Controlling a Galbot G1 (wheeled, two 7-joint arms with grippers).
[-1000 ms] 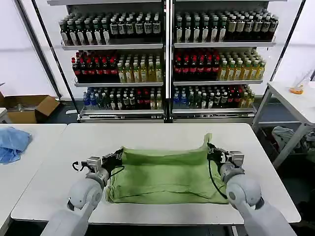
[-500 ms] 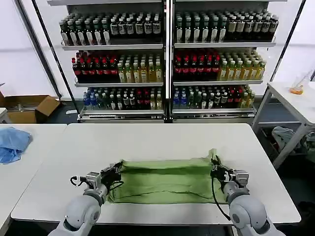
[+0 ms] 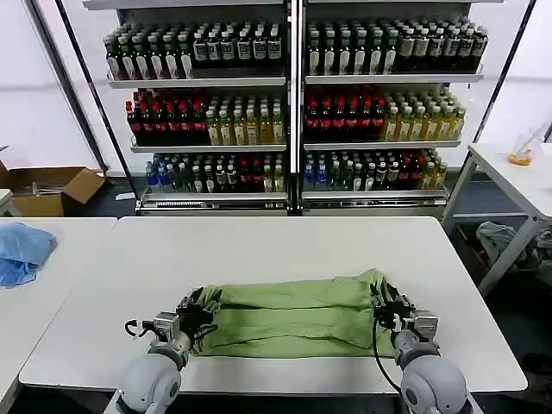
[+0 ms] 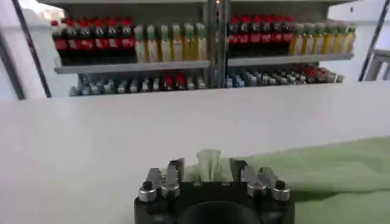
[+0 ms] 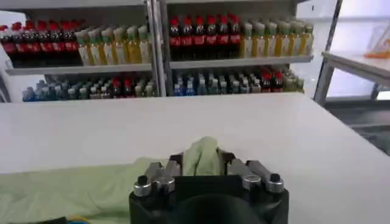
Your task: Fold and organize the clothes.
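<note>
The clothes are one light green shirt (image 3: pixel 289 315), lying as a folded band across the near part of the white table (image 3: pixel 276 246). My left gripper (image 3: pixel 204 302) is shut on the shirt's left far corner, and green cloth (image 4: pixel 207 164) bunches up between its fingers in the left wrist view. At the right far corner my right gripper (image 3: pixel 380 298) is shut on the cloth too, with a green fold (image 5: pixel 201 155) pinched between its fingers. Both held corners sit low over the near layer of the shirt.
A light blue cloth (image 3: pixel 21 252) lies on the neighbouring table at the left. Shelves of bottles (image 3: pixel 289 103) stand behind the table. Another white table (image 3: pixel 517 177) is at the right, a cardboard box (image 3: pixel 47 188) at the far left.
Both grippers have drawn the shirt's far edge toward me, over the near part. The spread cloth has become a narrower folded band.
</note>
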